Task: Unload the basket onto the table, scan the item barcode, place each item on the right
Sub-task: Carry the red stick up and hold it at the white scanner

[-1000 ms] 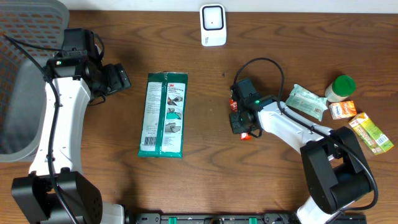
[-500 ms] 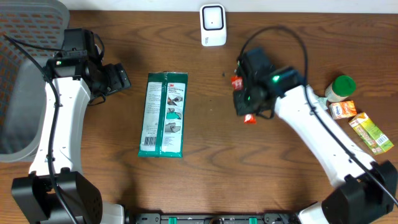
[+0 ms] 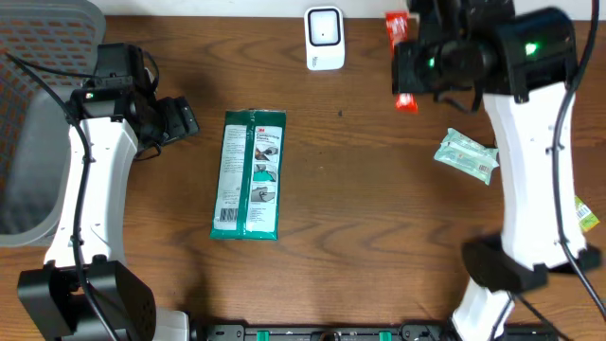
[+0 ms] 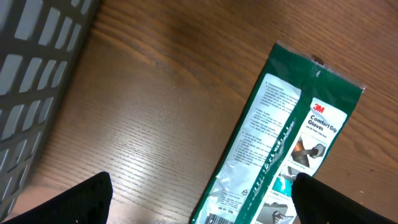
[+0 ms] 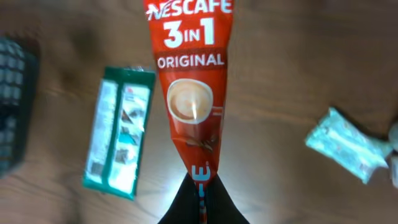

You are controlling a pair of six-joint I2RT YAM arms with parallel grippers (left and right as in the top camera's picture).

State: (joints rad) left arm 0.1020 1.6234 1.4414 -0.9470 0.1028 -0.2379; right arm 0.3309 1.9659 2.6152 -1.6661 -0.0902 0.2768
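A red Nescafe 3-in-1 sachet (image 5: 191,93) hangs pinched at its lower end in my right gripper (image 5: 200,199), which is shut on it. From overhead the right gripper (image 3: 426,62) is raised high at the back of the table. The sachet's (image 3: 396,26) red ends stick out beside it, just right of the white barcode scanner (image 3: 324,38). No barcode shows on the sachet's printed face. My left gripper (image 3: 180,120) stands open and empty at the left. In the left wrist view the left gripper (image 4: 200,199) hovers over a green 3M glove pack (image 4: 280,143).
The green glove pack (image 3: 249,175) lies flat mid-left on the wooden table. A grey mesh basket (image 3: 38,114) sits at the far left. A pale green wipes pack (image 3: 466,156) lies to the right, and a yellow-green carton (image 3: 587,218) peeks in at the right edge.
My right arm has lifted the red sachet off the table's middle and carried it up and back, to beside the scanner. The left arm has not moved.
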